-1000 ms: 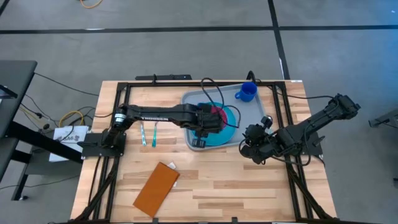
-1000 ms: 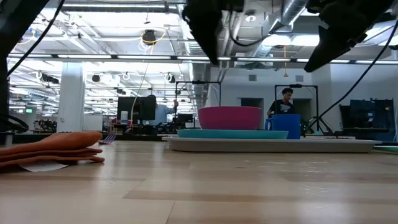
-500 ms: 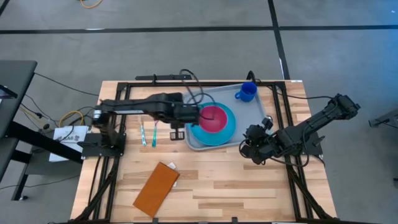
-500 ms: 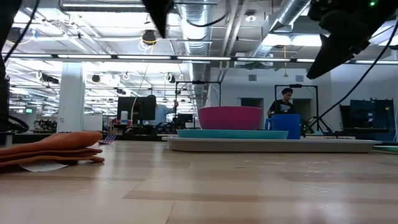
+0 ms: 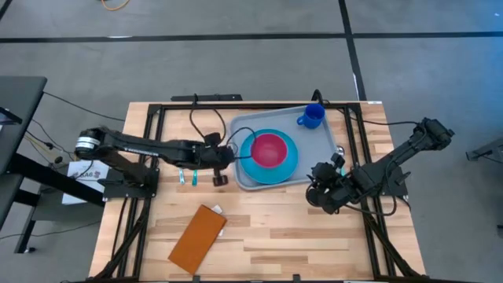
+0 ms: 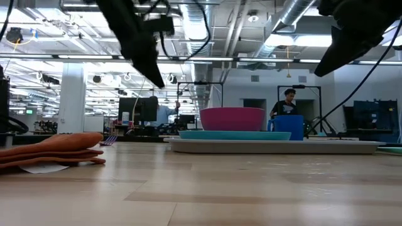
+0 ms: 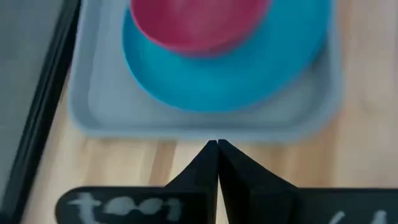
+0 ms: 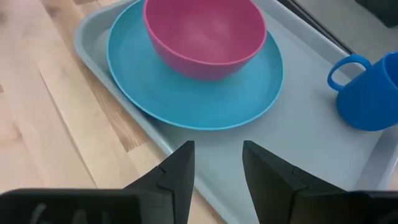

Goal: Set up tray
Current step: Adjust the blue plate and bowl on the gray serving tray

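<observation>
The left gripper (image 5: 221,161) has pulled back off the tray (image 5: 322,137), fingers closed and empty.

Wooden table (image 5: 275,236), tray (image 5: 321,145), orange napkin (image 5: 198,236), teal utensils (image 5: 187,174)

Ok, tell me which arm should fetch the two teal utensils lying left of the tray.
Left. Its end effector hangs shut beside the utensils, while the right end effector waits open across the tray.

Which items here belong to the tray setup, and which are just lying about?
Part of the setup: tray; blue plate on it; pink bowl on the plate; blue mug on the tray; two teal utensils and orange-brown napkin, likely next.

Lying about: cables and paper label off the table's left edge.
</observation>
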